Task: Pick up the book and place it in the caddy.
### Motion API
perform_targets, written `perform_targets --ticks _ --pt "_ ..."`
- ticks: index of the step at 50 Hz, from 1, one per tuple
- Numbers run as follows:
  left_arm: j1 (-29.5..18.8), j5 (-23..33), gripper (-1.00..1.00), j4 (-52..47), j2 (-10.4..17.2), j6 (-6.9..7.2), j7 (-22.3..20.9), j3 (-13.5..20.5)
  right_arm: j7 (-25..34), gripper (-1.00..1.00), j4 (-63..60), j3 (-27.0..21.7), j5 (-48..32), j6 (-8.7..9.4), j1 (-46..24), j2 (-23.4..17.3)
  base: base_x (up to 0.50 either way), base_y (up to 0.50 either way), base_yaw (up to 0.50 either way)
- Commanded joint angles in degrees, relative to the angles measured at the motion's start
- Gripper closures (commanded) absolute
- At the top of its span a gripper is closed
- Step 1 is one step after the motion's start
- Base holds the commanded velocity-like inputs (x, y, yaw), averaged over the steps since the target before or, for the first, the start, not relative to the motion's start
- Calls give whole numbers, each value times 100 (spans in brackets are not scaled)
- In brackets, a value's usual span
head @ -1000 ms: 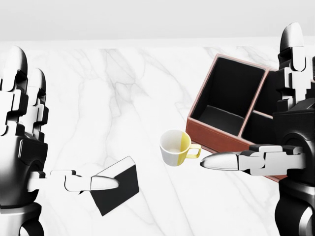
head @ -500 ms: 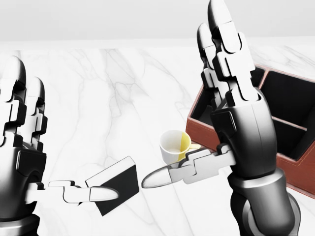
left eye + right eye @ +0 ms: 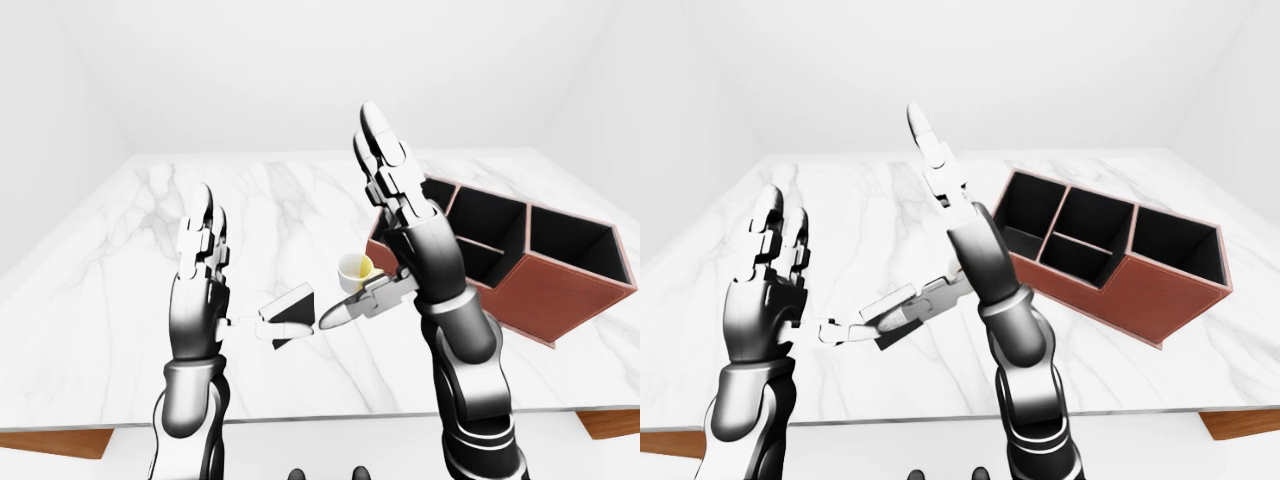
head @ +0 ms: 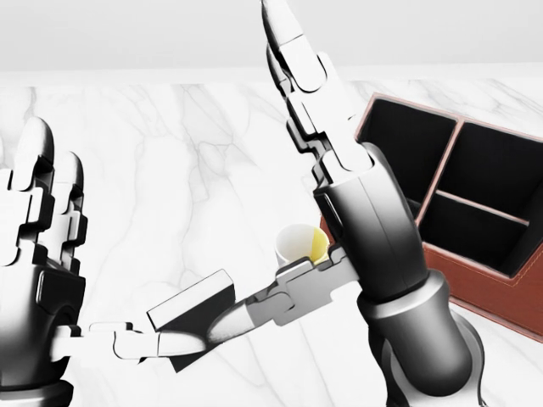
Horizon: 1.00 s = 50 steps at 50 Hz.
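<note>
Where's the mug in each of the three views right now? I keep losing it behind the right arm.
Left-eye view: the mug sits just right of centre, left of the right arm, by the caddy's left corner.
Head view: the mug is at centre, half hidden by the right forearm.
Right-eye view: only a sliver of the mug is visible; the right arm covers the rest.
Shared landmark: the caddy, right of the mug's place in every view.

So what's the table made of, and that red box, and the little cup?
The table looks like polished white marble, with grey veins. The caddy seems like reddish-brown leather or board, matte outside, black inside. The cup looks like glazed ceramic, white and yellow.
</note>
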Motion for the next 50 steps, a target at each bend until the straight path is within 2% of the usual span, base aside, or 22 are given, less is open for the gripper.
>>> perform_targets --ticks 1,18,25,31,36,37,50 --pt "129 5 -100 10 -3 0 31 -48 373 -100 54 257 -376 0 106 8 0 0 0" --pt "242 21 -100 -23 2 0 77 -107 1079 -100 55 535 -1107 0 579 -63 0 0 0" --pt "256 16 -100 -32 3 0 84 -110 1428 -100 321 550 -1540 0 286 19 0 0 0" --pt "230 9 -100 -38 7 0 79 -92 2007 -100 550 654 -2128 0 -416 222 0 0 0" --pt "229 10 -100 -38 5 0 77 -90 2083 -100 568 625 -2220 0 -418 282 0 0 0" --pt "227 -4 -100 -49 7 0 72 -68 2250 -100 1004 624 -2305 0 -768 273 0 0 0" --pt "290 0 -100 -38 4 0 93 -100 2511 -100 1440 522 -2574 0 -669 483 0 0 0"
